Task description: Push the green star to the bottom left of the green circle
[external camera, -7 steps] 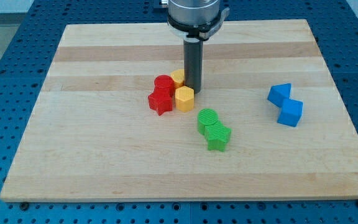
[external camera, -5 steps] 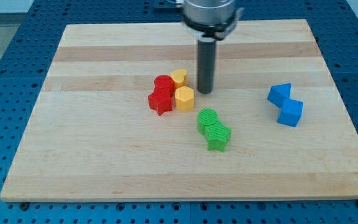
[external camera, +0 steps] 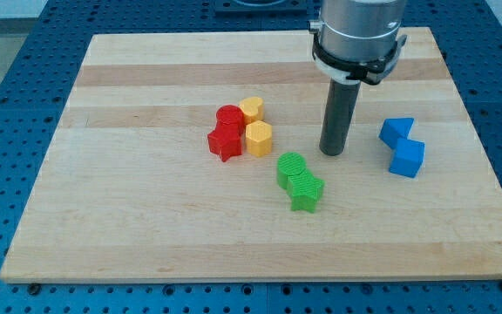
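The green circle [external camera: 291,167] sits near the board's middle. The green star [external camera: 306,191] touches it at its lower right. My tip [external camera: 332,153] rests on the board to the upper right of both green blocks, a short gap from the circle. It stands between the green blocks and the blue blocks.
A red circle [external camera: 229,117], red star [external camera: 225,142], yellow heart [external camera: 251,109] and yellow hexagon [external camera: 259,138] cluster left of the tip. Two blue blocks [external camera: 396,132] [external camera: 407,158] lie at the right. The wooden board [external camera: 146,218] ends in blue pegboard.
My tip has moved right and toward the view's bottom, away from the yellow blocks to a spot upper right of the green circle. No block has moved but the blue triangle, slightly right.
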Motion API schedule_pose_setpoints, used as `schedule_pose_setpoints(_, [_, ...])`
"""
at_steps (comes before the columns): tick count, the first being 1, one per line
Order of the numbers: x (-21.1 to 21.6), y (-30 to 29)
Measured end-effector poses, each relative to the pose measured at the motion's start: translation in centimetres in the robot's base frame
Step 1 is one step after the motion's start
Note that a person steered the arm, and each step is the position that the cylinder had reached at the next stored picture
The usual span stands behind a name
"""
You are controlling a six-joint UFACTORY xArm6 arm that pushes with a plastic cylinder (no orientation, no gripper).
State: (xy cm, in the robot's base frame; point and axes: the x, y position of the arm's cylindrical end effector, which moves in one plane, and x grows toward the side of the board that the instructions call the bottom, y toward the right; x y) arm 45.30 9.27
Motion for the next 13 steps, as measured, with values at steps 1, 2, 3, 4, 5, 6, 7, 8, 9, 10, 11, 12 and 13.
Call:
schedule_pose_setpoints(1, [1.3, 0.0])
schedule_pose_setpoints(2, [5.3, 0.0])
schedule_pose_setpoints(3, [7.6, -0.1])
schedule_pose_setpoints(4, [8.1, -1.8])
schedule_pose_setpoints(5, [8.1, -4.0])
schedule_pose_setpoints(6, [8.1, -6.4])
schedule_pose_setpoints(7, [8.1, -6.7])
schedule_pose_setpoints(8, [8.1, -7.5])
schedule_pose_setpoints(9, [8.1, -9.4])
schedule_pose_setpoints(10, [8.0, -11.0])
schedule_pose_setpoints(11, [7.7, -11.4])
schedule_pose_setpoints(12, [7.2, -11.7])
schedule_pose_setpoints(13, [6.6, -12.0])
